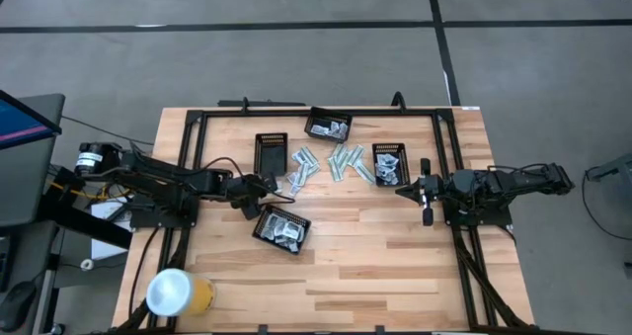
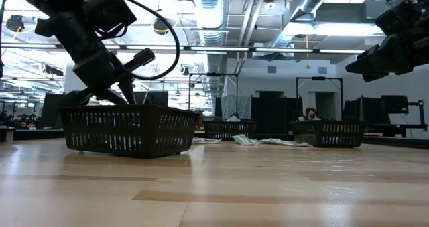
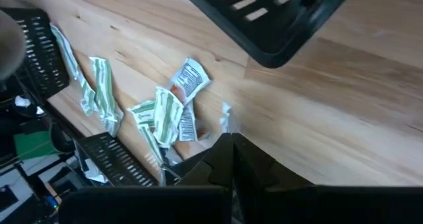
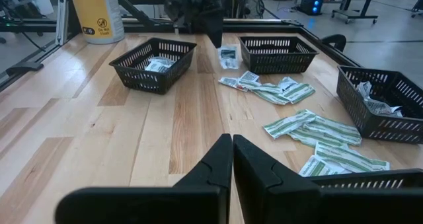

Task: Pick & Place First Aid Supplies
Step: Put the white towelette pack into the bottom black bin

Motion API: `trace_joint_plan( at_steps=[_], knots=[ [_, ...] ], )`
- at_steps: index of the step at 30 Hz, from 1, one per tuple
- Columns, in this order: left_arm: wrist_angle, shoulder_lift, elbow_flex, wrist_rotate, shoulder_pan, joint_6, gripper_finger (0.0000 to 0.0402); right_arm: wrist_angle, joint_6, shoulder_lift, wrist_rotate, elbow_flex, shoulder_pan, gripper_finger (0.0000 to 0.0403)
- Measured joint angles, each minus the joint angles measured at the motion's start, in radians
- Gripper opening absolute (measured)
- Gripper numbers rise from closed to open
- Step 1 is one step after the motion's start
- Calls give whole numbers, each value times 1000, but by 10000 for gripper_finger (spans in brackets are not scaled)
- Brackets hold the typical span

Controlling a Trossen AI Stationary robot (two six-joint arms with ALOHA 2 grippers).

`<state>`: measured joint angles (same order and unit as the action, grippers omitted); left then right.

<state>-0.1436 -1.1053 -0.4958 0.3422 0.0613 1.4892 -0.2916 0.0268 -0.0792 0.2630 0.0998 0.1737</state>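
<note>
The first aid packets (image 1: 343,162) are mostly spread loose on the surface (image 1: 375,276), in two clusters lying beyond the front tray (image 1: 263,219), between it and the three other trays (image 1: 272,153). Pale green-white strips and squarish white sachets are mixed and overlapped there. Some packets are already gathered in the front tray and in two of the other trays.

One white sachet (image 4: 228,57) is seen just under the tip of the left hand (image 1: 265,184), which is poised just beyond the front tray's far rim, near the closer cluster. The fingers of that hand are clenched together, and a pale sliver is visible at their tip in the left wrist view. It is judged that the sachet is pinched there, although the contact itself cannot be made out with certainty.

The right hand (image 1: 403,190) is held well to the other side of the loose clusters from the front tray, with its fingers pressed together on nothing.

Several risks can be judged from here. The sachet appears to be gripped only by an edge, so it could be shaken loose or swung aside during the carry to the front tray and dropped on the surface or on the rim. The mesh wall could be clipped by the low-held hand, and the light tray pushed out of place. Because the remaining packets overlap, two could be lifted together at a later pick, or neighbours scattered.
</note>
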Motion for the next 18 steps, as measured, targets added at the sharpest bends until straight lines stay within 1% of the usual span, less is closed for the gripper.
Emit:
trace_joint_plan(
  at_steps=[12,18],
  knots=[
    [-45,0,-46,36,44,27,3,0,0,0,0,0,0,8],
    [-75,0,-66,69,79,44,3,0,0,0,0,0,0,8]
  ],
)
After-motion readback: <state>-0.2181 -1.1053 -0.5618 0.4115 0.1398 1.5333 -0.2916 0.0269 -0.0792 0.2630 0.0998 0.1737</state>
